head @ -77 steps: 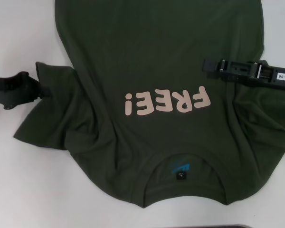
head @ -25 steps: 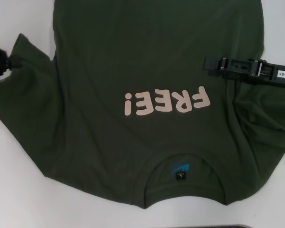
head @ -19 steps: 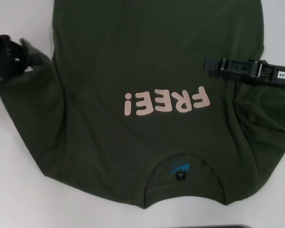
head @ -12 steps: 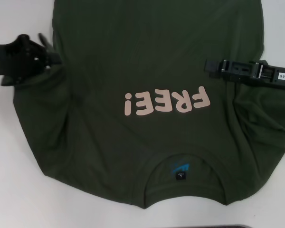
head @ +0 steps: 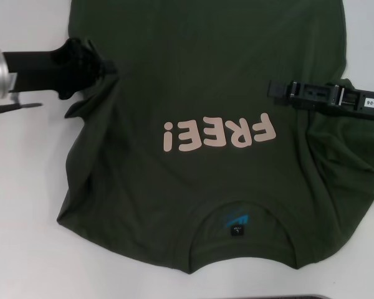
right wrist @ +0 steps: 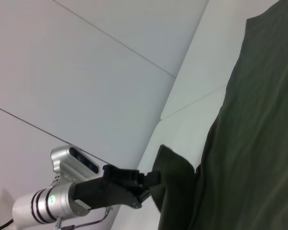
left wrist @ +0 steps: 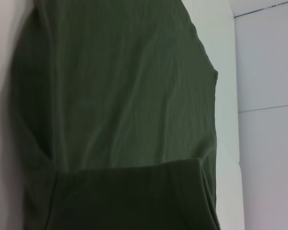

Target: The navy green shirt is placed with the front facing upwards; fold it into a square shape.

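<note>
The navy green shirt lies front up on the white table, pink letters "FREE!" on its chest and the collar with a small neck label nearest me. My left gripper is shut on the shirt's left sleeve and holds it lifted over the left side of the body. The right wrist view shows that left gripper pinching the raised sleeve. My right gripper sits low over the shirt's right side, beside the letters. The left wrist view shows green cloth, white table and pale panels.
White table surrounds the shirt on the left, right and front. A thin cable hangs under the left arm. A dark edge shows at the near table border. The shirt's right side is wrinkled.
My left gripper has carried the left sleeve from the far left inward, so the sleeve now folds over the shirt's body. The right gripper has stayed in place.
</note>
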Tool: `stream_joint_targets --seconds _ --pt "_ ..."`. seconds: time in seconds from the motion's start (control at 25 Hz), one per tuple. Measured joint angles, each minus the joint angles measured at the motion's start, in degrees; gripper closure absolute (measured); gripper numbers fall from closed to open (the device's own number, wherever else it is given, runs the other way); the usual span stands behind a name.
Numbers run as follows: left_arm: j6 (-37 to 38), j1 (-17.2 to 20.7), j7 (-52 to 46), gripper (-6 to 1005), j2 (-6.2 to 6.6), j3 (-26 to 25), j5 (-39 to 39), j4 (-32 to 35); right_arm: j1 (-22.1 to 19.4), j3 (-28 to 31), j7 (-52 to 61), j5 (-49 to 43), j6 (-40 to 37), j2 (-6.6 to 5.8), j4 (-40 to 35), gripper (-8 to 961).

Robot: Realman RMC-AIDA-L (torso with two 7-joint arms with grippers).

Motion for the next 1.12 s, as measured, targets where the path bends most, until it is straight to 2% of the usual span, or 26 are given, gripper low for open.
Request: stream_joint_targets --seconds 0.16,0.48,0.64,0.88,0.96,1.12 --pt "-3.5 -1.3 0.2 997 -0.69 0.2 0.1 2.0 -0.1 -0.1 -0.1 0.0 0.0 -0.02 0.1 100" --pt "-7.4 -2.1 0.9 996 -1.2 1.8 0.1 3.9 -0.6 0.1 -0.1 0.0 0.0 -0.15 0.8 100" --pt "-7.7 -2.0 3.7 996 -2.34 1.9 0.1 3.9 -0.6 0.2 -0.1 0.0 0.0 -0.22 0.8 100" --pt "-6.4 -1.9 4.1 862 -2.03 1.7 -0.9 3.5 -0.6 0.2 -0.1 0.0 0.2 -0.21 0.8 101" --pt "-5.2 -1.6 4.8 667 -1.63 1.8 -3.3 3.4 -0.6 0.2 -0.1 0.0 0.5 -0.21 0.8 101" --pt "-4.0 -1.7 5.2 464 -1.06 2.4 -5.1 3.3 -0.5 0.3 -0.1 0.0 0.9 -0.24 0.8 101"
